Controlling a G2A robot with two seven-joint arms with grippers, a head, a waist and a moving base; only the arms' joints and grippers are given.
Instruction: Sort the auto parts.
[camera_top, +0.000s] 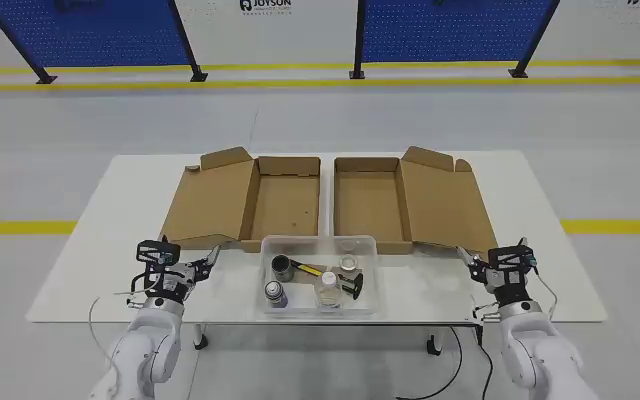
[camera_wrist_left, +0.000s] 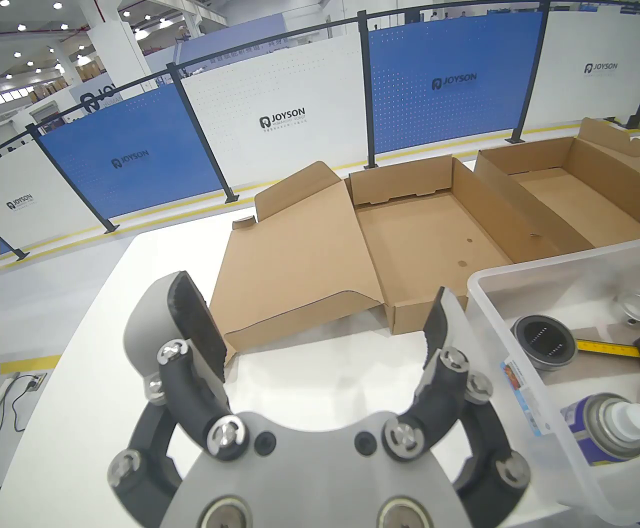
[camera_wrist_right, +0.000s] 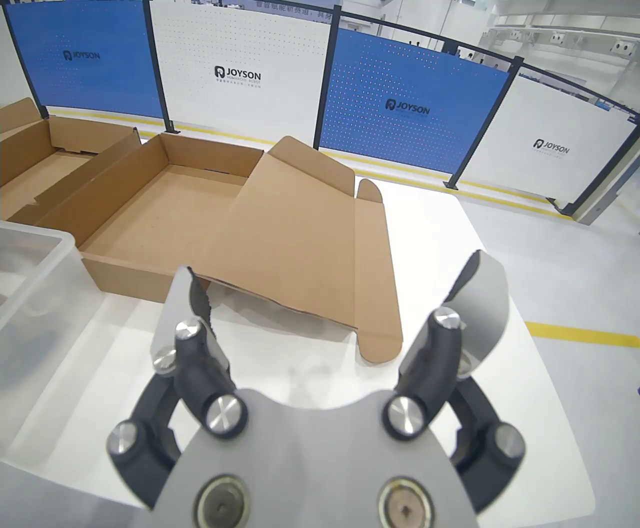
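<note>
Two open cardboard boxes, left box (camera_top: 285, 205) and right box (camera_top: 368, 205); one clear bin (camera_top: 320, 238) of parts. The left gripper (camera_wrist_left: 320, 310) and right gripper (camera_wrist_right: 330, 285) are both released, above a white table (camera_top: 120, 260) before blue fence panels (camera_top: 100, 30).

PLACE: industrial hall, fenced work area | WALLS: blue and white perforated panels (camera_top: 100, 30) on black posts closed off the area | FLOOR: grey floor (camera_top: 320, 120) carried yellow lines (camera_top: 30, 227) | OVERHEAD: a high ceiling with round lamps (camera_wrist_left: 18, 54) showed beyond | FURNITURE: a white tabletop (camera_top: 110, 240) stood inside.
</note>
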